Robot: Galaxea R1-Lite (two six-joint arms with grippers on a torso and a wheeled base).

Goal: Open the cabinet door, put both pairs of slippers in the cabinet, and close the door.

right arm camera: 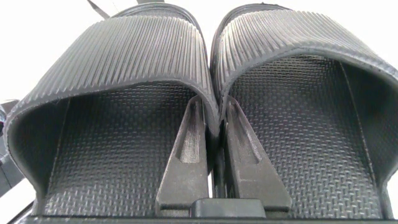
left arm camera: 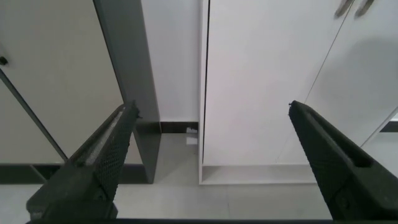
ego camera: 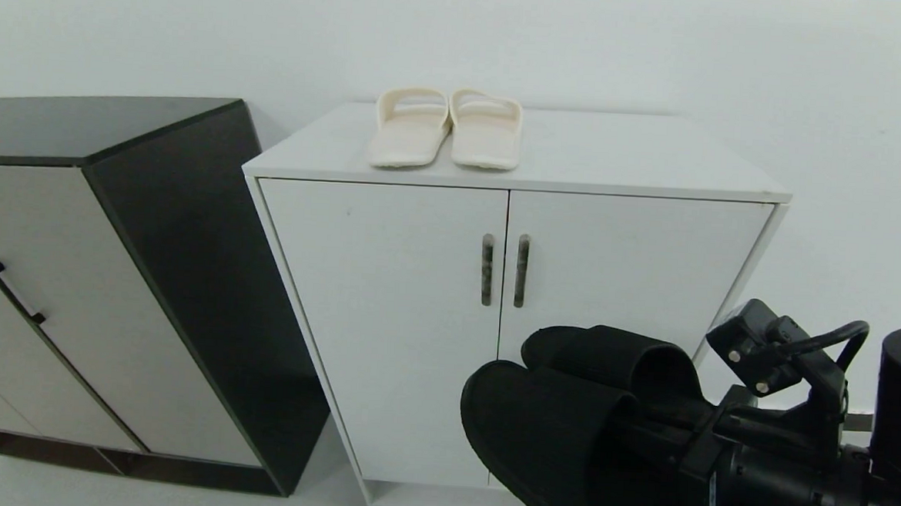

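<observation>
Closest, right gripper (right arm camera: 211,124): its jaws are standing nearly closed, with one finger lying inside each black slipper and the two touching inner side walls pinched between them. In the head view the fingers are hiding inside the slippers.
Black slippers (ego camera: 557,428): they are hanging side by side in that grip, toes pointing away from the wrist, low in front of the white cabinet's right door. Whether they are touching the door is impossible to tell. Their heel ends are being covered by the arm and cut off at the picture's edge.
Left gripper (left arm camera: 211,107): its jaws are gaping wide around nothing, hanging low and facing the gap between the two cabinets.
Floor in the gap (left arm camera: 180,186): a small pale scrap (left arm camera: 191,134) is lying there, too small to identify.
White cabinet (ego camera: 385,319): both doors are sitting shut, with the two handles (ego camera: 503,270) meeting at the centre seam.
Dark cabinet (ego camera: 187,270): it is standing just beside the white one on the robot's left, partly cropped.
Cream slippers (ego camera: 445,129): the pair is resting on the white cabinet's top near the wall (ego camera: 662,48), side by side.
</observation>
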